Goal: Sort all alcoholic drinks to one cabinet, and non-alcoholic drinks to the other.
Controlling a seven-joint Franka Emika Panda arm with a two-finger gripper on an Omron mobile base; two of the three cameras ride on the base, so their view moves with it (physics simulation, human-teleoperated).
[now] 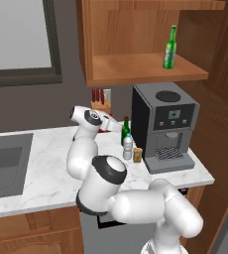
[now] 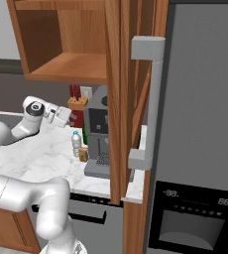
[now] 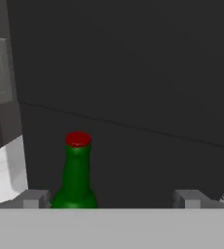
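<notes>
Sorting stands roughly one-third complete, judged from placement. The bright green beer bottle [image 1: 170, 47] stands upright on the shelf of the wide cabinet [image 1: 136, 69], above the coffee machine [image 1: 165, 126]. The darker red-capped bottle [image 3: 76, 172] and the water bottle [image 1: 128, 147] stand on the counter [image 1: 46, 168], just left of the coffee machine. The gripper [image 3: 111, 198] faces the red-capped bottle, fingers [image 3: 35, 198] wide apart, holding nothing.

One bottle [image 1: 170, 48] on cabinet shelf [image 1: 136, 69]; two bottles [image 1: 127, 140] on counter [image 1: 46, 168] beside coffee machine [image 1: 166, 126].
</notes>
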